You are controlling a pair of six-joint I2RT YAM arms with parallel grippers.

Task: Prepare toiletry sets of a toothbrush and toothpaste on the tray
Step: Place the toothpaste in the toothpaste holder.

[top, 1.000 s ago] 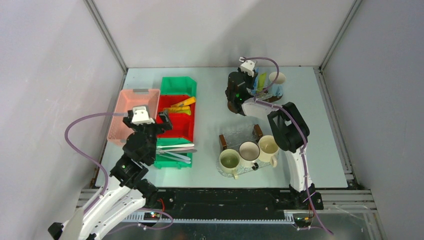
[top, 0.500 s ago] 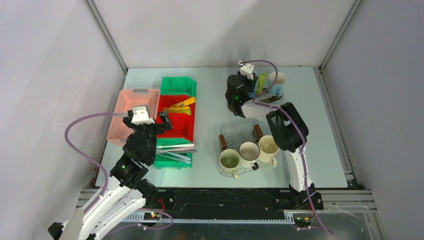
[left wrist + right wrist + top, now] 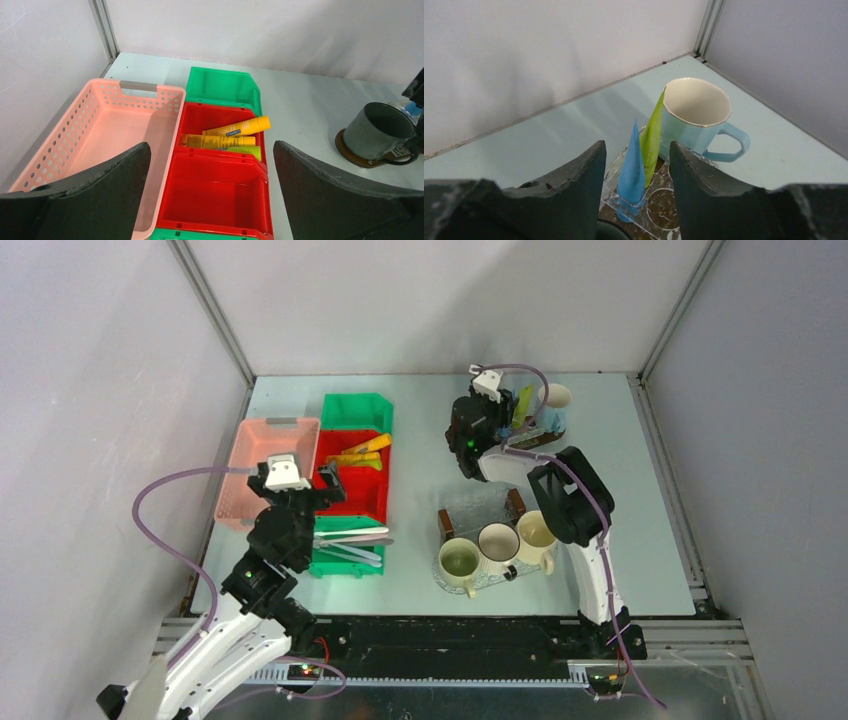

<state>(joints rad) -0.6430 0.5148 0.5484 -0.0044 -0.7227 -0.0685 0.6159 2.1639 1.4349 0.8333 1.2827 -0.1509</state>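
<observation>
Two toothpaste tubes, one blue (image 3: pixel 631 170) and one green (image 3: pixel 651 140), stand upright in a clear holder (image 3: pixel 659 205) beside a pale blue mug (image 3: pixel 696 112). My right gripper (image 3: pixel 636 150) is open, its jaws either side of the blue tube and clear of it. In the top view it hangs at the back right (image 3: pixel 505 405) by the green tube (image 3: pixel 522 403). My left gripper (image 3: pixel 211 150) is open over an empty red bin (image 3: pixel 215 192); yellow and orange tubes (image 3: pixel 235 131) lie in the red bin behind. Toothbrushes (image 3: pixel 350 538) lie in the front green bin.
A clear tray (image 3: pixel 480 505) near the front carries three mugs (image 3: pixel 497 542) in a row. A dark mug (image 3: pixel 377 131) stands on a brown coaster. A pink basket (image 3: pixel 107 132) sits left of the bins, a green bin (image 3: pixel 222 90) behind them. Walls close in the back and sides.
My right gripper has opened, letting go of the blue tube, and its wrist has shifted slightly left. The left arm has not moved.
</observation>
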